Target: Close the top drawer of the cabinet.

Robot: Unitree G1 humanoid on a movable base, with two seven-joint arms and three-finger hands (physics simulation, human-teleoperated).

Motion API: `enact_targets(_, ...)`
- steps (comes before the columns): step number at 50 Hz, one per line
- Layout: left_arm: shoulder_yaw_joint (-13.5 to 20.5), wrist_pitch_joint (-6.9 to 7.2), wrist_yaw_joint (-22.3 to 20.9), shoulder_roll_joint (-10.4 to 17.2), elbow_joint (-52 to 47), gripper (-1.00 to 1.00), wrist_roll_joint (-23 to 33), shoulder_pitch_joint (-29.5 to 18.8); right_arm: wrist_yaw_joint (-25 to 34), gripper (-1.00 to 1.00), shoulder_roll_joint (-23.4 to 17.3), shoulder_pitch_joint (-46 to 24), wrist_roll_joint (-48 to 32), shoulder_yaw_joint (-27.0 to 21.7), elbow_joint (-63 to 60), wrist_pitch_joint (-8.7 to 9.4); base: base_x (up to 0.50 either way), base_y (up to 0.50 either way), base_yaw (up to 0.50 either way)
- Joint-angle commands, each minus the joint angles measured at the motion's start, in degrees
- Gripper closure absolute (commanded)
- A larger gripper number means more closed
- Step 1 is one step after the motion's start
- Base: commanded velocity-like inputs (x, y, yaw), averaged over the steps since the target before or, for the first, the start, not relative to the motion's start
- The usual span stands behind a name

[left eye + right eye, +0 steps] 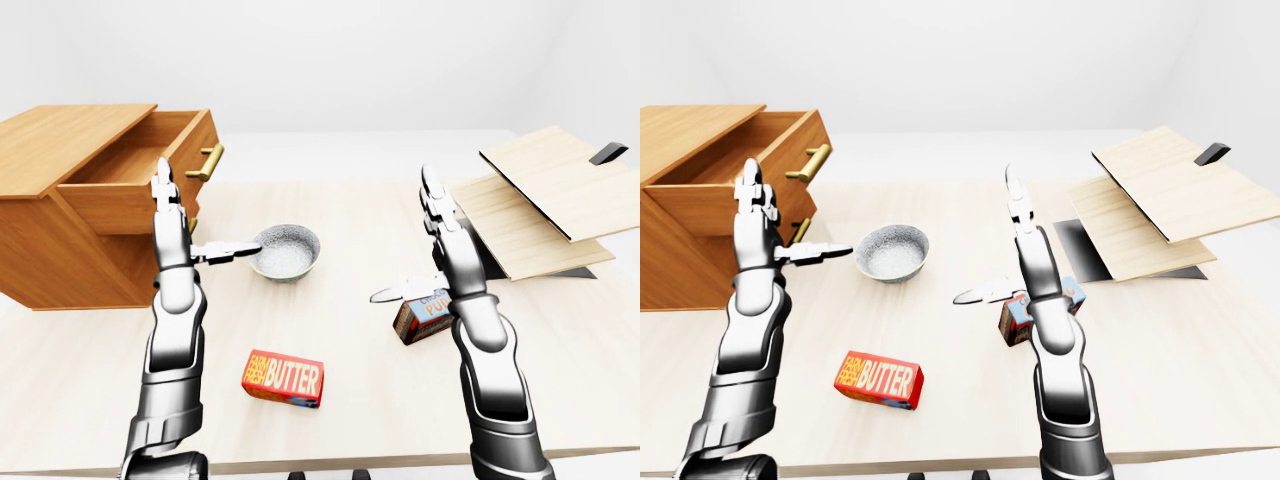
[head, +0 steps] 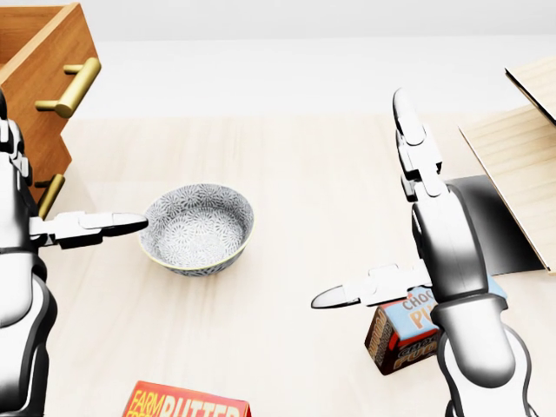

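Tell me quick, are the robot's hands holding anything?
Left hand: open, holding nothing.
Right hand: open, holding nothing.

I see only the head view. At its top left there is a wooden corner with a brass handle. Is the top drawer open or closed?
Observer: Open. In the left-eye view the top drawer stands pulled out of the cabinet.
Operator: Is anything inside it?
Observer: The part of the inside that shows looks bare; the rest is hidden.
Operator: Where is my left robot hand?
Observer: The left robot hand is raised and open in front of the cabinet, below the drawer's handle. I cannot tell whether it touches the wood.
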Motion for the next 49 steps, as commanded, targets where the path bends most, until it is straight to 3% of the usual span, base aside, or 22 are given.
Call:
enact_targets(1,0.7,0.00,6.5,3.1,16.3,-1.00,1.1,-5.9,0.1,-1.00,0.2,1.3,-0.4,0.1,-0.7,0.00,0.00,0.00,0.00)
enact_targets(7,1.3,0.00,10.1,4.8,21.6,-1.00,1.9,-8.4,0.0,-1.00,0.4,1.8,-0.6,0.3,-0.7,0.00,0.00,0.00,0.00)
enact_targets(8,4.7,-4.42,5.4,11.4,31.0,-1.00,-0.3,-11.2,0.0,-1.00,0.5,1.9,-0.6,0.3,-0.6,0.00,0.00,0.00,0.00)
enact_targets(9,6.9,-10.00,1.5,17.0,41.5,-1.00,-2.2,-14.6,0.0,-1.00,0.5,2.0,-0.7,0.4,-0.5,0.00,0.00,0.00,0.00)
enact_targets(10,7.3,-10.00,0.5,20.0,48.7,-1.00,-3.0,-16.5,-0.1,-1.00,0.5,2.2,-0.7,0.5,-0.5,0.00,0.00,0.00,0.00)
enact_targets(12,7.3,-10.00,-0.2,22.3,51.0,-1.00,-4.8,-17.0,0.1,-1.00,0.5,2.3,-0.8,0.5,-1.2,0.00,0.00,0.00,0.00)
enact_targets(16,8.2,-10.00,0.0,24.3,45.2,-1.00,-6.4,-12.7,0.3,-1.00,0.6,2.9,-1.0,0.5,-2.2,0.00,0.00,0.00,0.00)
enact_targets(20,11.5,-10.00,0.1,26.0,38.2,-1.00,-8.5,-7.6,0.5,-1.00,0.6,4.2,-0.9,0.1,-3.2,0.00,0.00,0.00,0.00)
enact_targets(22,14.4,-6.84,-0.1,26.9,33.0,-1.00,-10.6,-4.0,0.6,-1.00,0.4,4.9,-0.7,-0.4,-4.0,0.00,0.00,0.00,0.00)
enact_targets(25,17.3,-4.17,-0.9,27.4,27.4,-1.00,-11.9,-0.1,0.8,-1.00,0.4,5.4,-0.4,-0.9,-4.5,0.00,0.00,0.00,0.00)
enact_targets(26,18.9,-2.68,-1.3,27.4,24.4,-1.00,-12.5,2.1,0.8,-1.00,0.4,5.7,-0.4,-1.0,-4.7,0.00,0.00,0.00,0.00)
enact_targets(27,21.8,-0.05,-2.0,27.2,19.1,-1.00,-13.6,5.9,0.9,-1.00,0.3,6.1,-0.2,-1.3,-5.1,0.00,0.00,0.00,0.00)
enact_targets(31,23.4,0.00,-1.8,26.8,18.4,-1.00,-13.2,5.5,0.9,-1.00,0.3,6.7,-0.1,-1.6,-5.6,0.00,0.00,0.00,0.00)
enact_targets(40,23.3,0.00,-1.9,27.0,18.7,-1.00,-13.4,5.2,1.1,-1.00,0.5,7.4,-0.3,-1.4,-6.8,0.00,0.00,0.00,0.00)
enact_targets(49,23.3,-0.21,-5.7,26.0,15.7,-1.00,-14.9,6.0,1.3,-1.00,0.7,8.1,-0.2,-1.6,-8.0,0.00,0.00,0.00,0.01)
